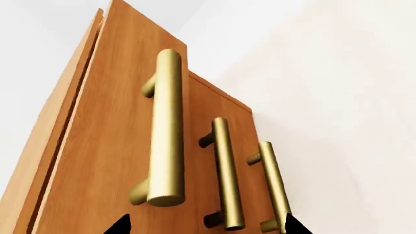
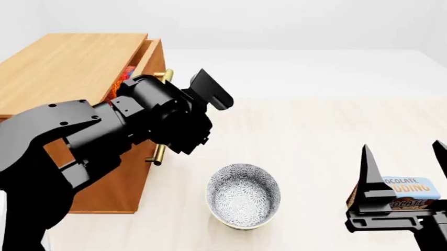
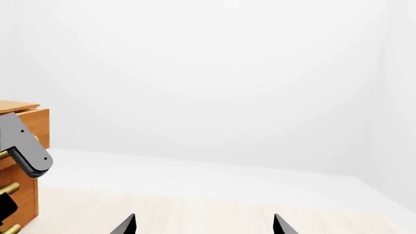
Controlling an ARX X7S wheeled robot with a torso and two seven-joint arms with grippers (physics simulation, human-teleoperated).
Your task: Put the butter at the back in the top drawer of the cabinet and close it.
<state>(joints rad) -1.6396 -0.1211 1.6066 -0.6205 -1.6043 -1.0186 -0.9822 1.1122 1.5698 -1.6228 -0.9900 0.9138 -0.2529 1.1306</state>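
The light-brown cabinet (image 2: 63, 63) stands at the left. Its top drawer (image 2: 151, 55) is pulled out a short way. A red and orange bit of the butter (image 2: 127, 73) shows in the gap; the rest is hidden. My left gripper (image 1: 204, 226) is open, right in front of the drawer fronts, with nothing between its fingers. In the left wrist view the top drawer's front (image 1: 110, 146) stands proud of the two lower ones, and its brass handle (image 1: 165, 131) is nearest. My right gripper (image 2: 403, 163) hangs open and empty at the lower right.
A patterned bowl (image 2: 244, 195) sits on the pale floor in front of the cabinet. A Chocolate Pudding box (image 2: 410, 191) lies behind my right gripper's fingers. My left wrist view shows the two lower drawers. The cabinet's edge (image 3: 29, 122) shows in the right wrist view.
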